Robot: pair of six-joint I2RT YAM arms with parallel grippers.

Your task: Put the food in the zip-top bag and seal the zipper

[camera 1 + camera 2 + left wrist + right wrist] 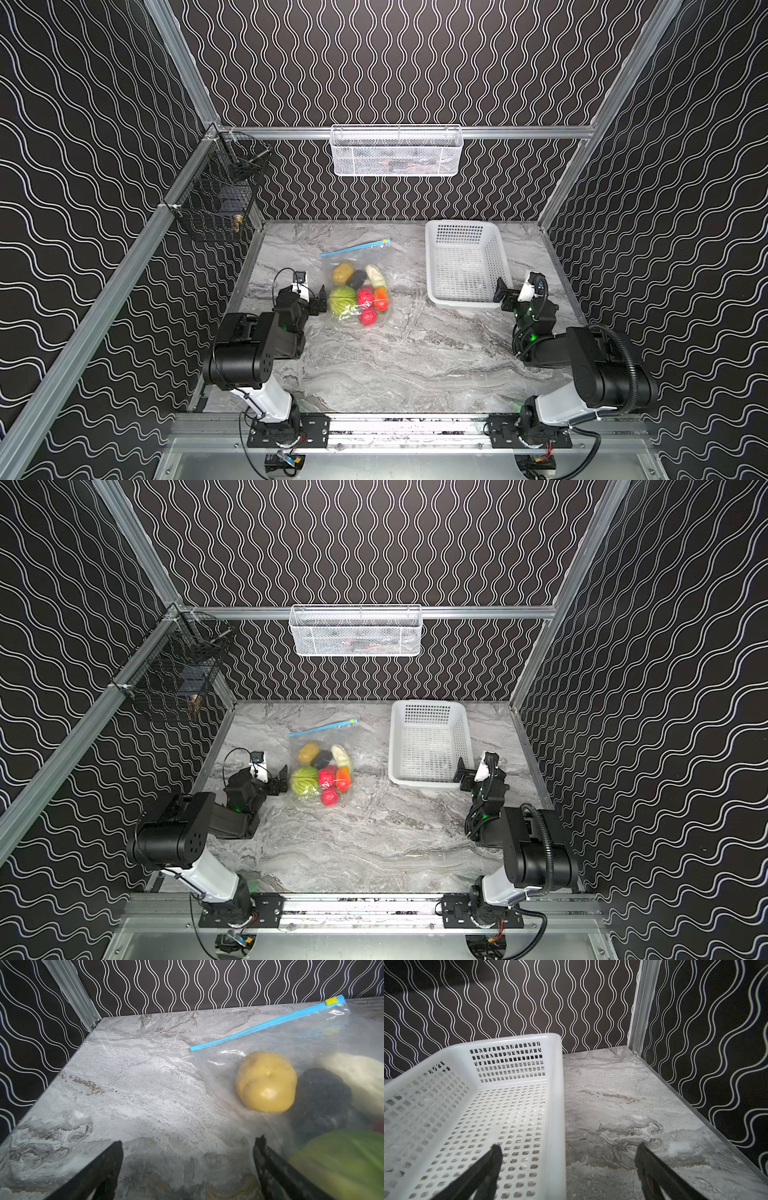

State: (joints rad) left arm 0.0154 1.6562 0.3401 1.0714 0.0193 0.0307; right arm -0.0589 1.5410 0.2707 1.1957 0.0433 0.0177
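The clear zip-top bag (360,257) (328,738) lies flat on the marble table with the food inside it. I see a green cabbage (342,300) (342,1159), a yellow potato (343,272) (266,1082), a dark avocado-like piece (324,1095), a white radish (375,276), two red fruits (365,297) and an orange-red one (381,298). The blue zipper (353,248) (259,1026) runs along the far edge, its yellow slider (386,240) (331,1001) at the right end. My left gripper (321,301) (190,1140) is open beside the bag's left edge. My right gripper (500,293) (568,1145) is open over the basket's near right corner.
A white perforated basket (461,226) (508,1040) stands empty at the back right of the table. A white mesh basket (395,151) hangs on the back rail and a black wire basket (216,199) on the left rail. Patterned walls close in three sides.
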